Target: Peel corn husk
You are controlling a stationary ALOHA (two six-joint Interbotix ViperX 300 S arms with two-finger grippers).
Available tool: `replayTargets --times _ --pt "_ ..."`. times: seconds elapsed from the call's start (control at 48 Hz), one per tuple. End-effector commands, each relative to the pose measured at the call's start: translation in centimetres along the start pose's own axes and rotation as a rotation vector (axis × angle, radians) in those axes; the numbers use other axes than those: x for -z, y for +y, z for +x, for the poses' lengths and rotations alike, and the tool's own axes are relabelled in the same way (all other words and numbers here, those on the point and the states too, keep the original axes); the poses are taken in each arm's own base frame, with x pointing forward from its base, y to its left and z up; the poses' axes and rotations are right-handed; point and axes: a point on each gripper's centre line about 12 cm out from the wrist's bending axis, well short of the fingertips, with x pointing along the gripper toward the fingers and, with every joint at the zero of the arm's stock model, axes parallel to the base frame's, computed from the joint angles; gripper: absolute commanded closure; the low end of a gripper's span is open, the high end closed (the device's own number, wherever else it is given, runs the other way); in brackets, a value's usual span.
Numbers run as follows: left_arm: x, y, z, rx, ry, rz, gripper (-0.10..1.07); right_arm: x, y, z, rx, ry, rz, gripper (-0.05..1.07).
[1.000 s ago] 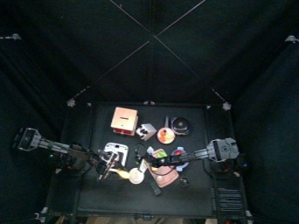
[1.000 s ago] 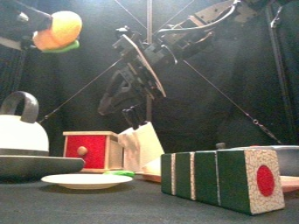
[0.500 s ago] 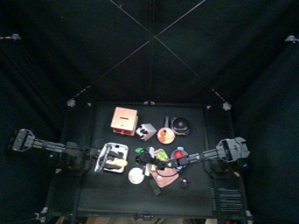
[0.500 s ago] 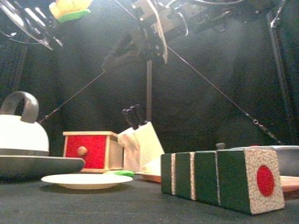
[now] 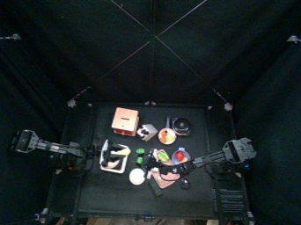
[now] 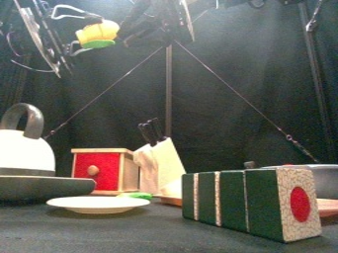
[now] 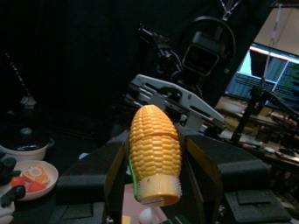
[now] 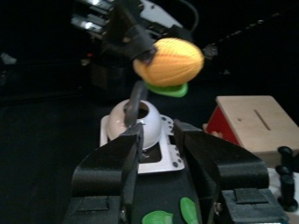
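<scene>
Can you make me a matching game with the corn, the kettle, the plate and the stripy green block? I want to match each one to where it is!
Things:
1. corn cob
2. white kettle
3. white plate
4. green striped block

Places:
A. lying flat in front of the red box
B. up in the air, in the left hand
C. on the right in the front view, big and near
D. far left in the front view

Pairs: 1-B, 2-D, 3-A, 4-C.
</scene>
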Motion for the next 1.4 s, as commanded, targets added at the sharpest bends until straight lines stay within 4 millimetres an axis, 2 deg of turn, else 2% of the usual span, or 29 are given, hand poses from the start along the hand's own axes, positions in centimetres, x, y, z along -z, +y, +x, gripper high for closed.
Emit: replayTargets --times 0.0,0.375,0.646,0.938,1.062,1.375 --pt "-0.8 -0.3 0.7 0.010 -0.032 0.001 0.37 -2.7 -0.5 -1.0 0.005 -0.042 0.119 0.26" --pt "-0.7 -0.3 0.6 0.012 -0.030 0.006 0.37 -2.5 0.0 -0.7 -0.036 -0.034 0.166 0.27" --pt "-0.7 -0.6 0.7 0.032 -0.026 0.018 0.37 -3.0 -0.9 0.2 -0.020 -0.027 0.239 0.27" --pt "-0.7 -0.6 0.7 0.031 -0.027 0.020 0.37 -3.0 -0.6 1.5 -0.086 0.001 0.264 0.28" --pt "-0.7 -0.6 0.7 0.030 -0.026 0.021 0.37 -2.7 -1.1 2.3 -0.075 0.013 0.279 0.28" --pt "-0.7 -0.6 0.7 0.033 -0.027 0.022 0.37 -2.8 -1.7 2.7 -0.064 0.011 0.282 0.28"
